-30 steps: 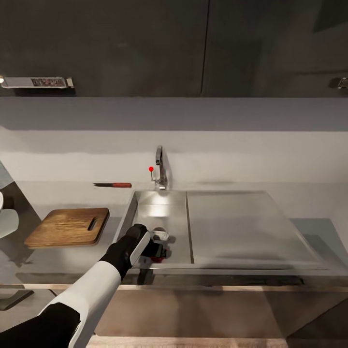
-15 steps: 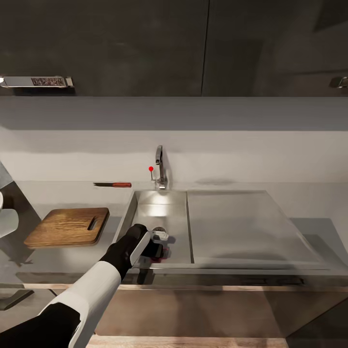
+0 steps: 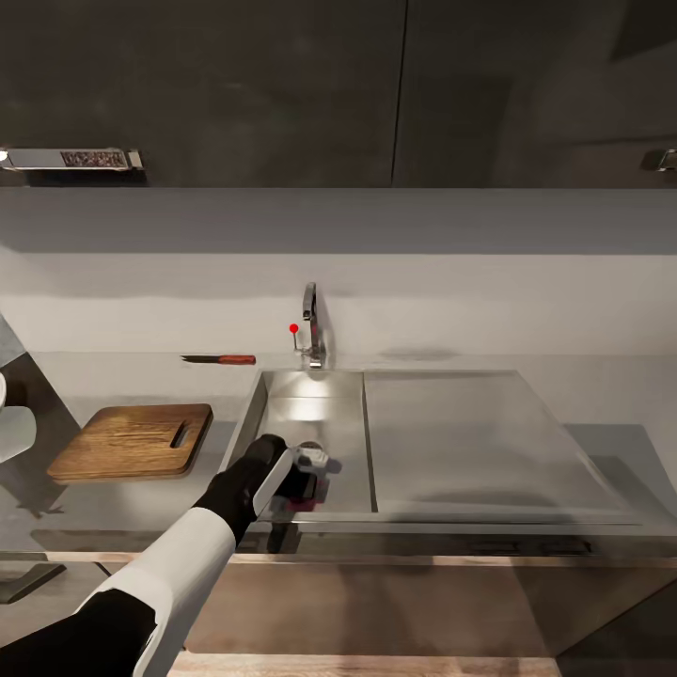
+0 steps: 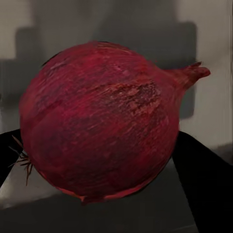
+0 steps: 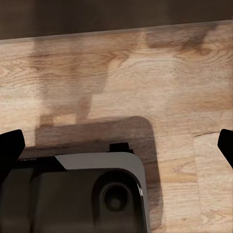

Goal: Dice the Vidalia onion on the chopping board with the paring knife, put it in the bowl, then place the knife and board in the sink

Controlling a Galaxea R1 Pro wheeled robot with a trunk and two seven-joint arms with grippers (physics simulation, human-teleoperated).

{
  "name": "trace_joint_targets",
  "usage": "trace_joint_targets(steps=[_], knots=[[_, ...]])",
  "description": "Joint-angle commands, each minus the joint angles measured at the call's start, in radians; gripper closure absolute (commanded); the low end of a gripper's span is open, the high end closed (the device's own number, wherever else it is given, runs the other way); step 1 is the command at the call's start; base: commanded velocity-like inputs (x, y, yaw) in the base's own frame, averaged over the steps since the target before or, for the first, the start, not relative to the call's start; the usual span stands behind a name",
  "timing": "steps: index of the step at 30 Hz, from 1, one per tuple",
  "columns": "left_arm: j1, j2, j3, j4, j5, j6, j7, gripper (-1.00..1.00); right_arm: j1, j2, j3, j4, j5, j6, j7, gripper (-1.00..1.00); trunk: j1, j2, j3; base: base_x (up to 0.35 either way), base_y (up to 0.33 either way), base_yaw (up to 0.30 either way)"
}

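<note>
In the left wrist view a dark red Vidalia onion (image 4: 102, 136) sits between two black fingers (image 4: 201, 170) that press on its sides. From the head view, my left gripper (image 3: 306, 489) reaches down into the front of the grey sink (image 3: 310, 414), shut on the onion (image 3: 303, 504), which mostly hides under the hand. The brown chopping board (image 3: 132, 440) lies on the countertop (image 3: 122, 376) left of the basin. Behind it lies the paring knife (image 3: 219, 359). The white bowl (image 3: 11, 431) is cut off at the left edge. My right gripper (image 5: 116, 141) is open over a wooden floor.
A chrome tap (image 3: 310, 329) with a red knob stands behind the basin. The flat draining area (image 3: 470, 442) spreads to the right. Dark upper cabinets (image 3: 235, 94) hang above. The robot's grey base (image 5: 77, 194) shows in the right wrist view.
My left gripper has shifted very slightly inside the basin, and less of the red onion shows beneath the hand. Board, knife and camera have stayed put.
</note>
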Motion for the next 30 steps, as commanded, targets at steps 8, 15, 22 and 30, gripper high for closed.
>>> trace_joint_targets(steps=[8, 15, 22, 30], knots=[[-0.001, 0.002, -0.003, -0.136, 0.008, 0.005, 0.014, 1.00, -0.001, 0.000, -0.009, 0.000, 0.006, -0.004, 0.005, -1.00, 0.000, -0.001, -0.001, 0.000, 0.000, 0.000], [-0.001, 0.004, -0.003, -0.286, 0.007, 0.010, 0.015, 1.00, -0.001, 0.000, -0.009, 0.001, 0.005, -0.004, 0.005, -1.00, 0.000, -0.001, -0.001, 0.000, 0.000, 0.000], [-0.001, 0.018, -0.005, -0.487, 0.005, 0.015, 0.016, 1.00, -0.001, 0.000, -0.009, 0.000, 0.006, -0.004, 0.005, -1.00, 0.000, -0.001, -0.001, 0.000, 0.000, 0.000], [-0.001, 0.045, -0.006, -0.640, 0.004, 0.020, 0.016, 1.00, -0.001, 0.000, -0.009, 0.000, 0.005, -0.004, 0.005, -1.00, 0.000, -0.001, -0.001, 0.000, 0.000, 0.000]])
